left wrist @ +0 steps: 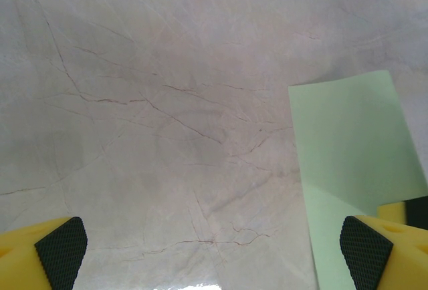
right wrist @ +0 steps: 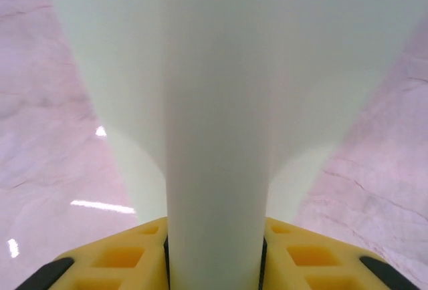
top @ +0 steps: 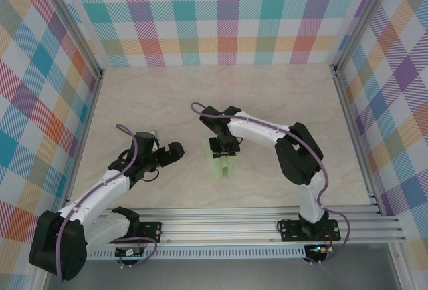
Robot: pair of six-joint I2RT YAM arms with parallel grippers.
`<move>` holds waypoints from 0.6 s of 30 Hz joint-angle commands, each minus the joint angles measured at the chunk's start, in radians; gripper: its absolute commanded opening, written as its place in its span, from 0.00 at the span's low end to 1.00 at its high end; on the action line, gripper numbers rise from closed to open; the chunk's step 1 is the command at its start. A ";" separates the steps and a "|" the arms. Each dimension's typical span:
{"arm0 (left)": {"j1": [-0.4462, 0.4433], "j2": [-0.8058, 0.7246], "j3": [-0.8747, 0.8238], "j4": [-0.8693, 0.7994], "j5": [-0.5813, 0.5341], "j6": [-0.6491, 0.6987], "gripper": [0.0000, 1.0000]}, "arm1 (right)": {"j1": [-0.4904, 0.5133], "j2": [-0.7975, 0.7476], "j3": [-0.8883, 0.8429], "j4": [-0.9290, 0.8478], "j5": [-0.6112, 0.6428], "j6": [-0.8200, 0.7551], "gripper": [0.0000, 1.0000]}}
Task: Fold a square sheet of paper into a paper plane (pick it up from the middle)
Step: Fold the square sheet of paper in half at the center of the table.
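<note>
On the left, the left gripper (top: 175, 152) hovers low over the marbled table (top: 287, 103), its yellow fingers (left wrist: 60, 250) spread wide with nothing between them. Just to its right, near the table's middle, the square sheet of paper (top: 220, 164) hangs bent into a ridge, pinched along its centre by the right gripper (top: 223, 146). A clean fold likely needs both drooping halves level and their edges matched before the free fingers press.
</note>
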 commanded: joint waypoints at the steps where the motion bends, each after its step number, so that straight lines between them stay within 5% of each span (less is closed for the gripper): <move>1: 0.016 -0.018 0.013 -0.014 -0.010 -0.008 1.00 | -0.029 -0.085 -0.053 0.062 -0.082 -0.006 0.32; 10: 0.016 -0.026 0.023 0.003 0.021 -0.035 1.00 | -0.167 -0.283 -0.318 0.491 -0.485 0.084 0.36; 18: -0.007 0.043 0.035 0.106 0.094 -0.098 1.00 | -0.260 -0.266 -0.540 0.647 -0.510 0.145 0.45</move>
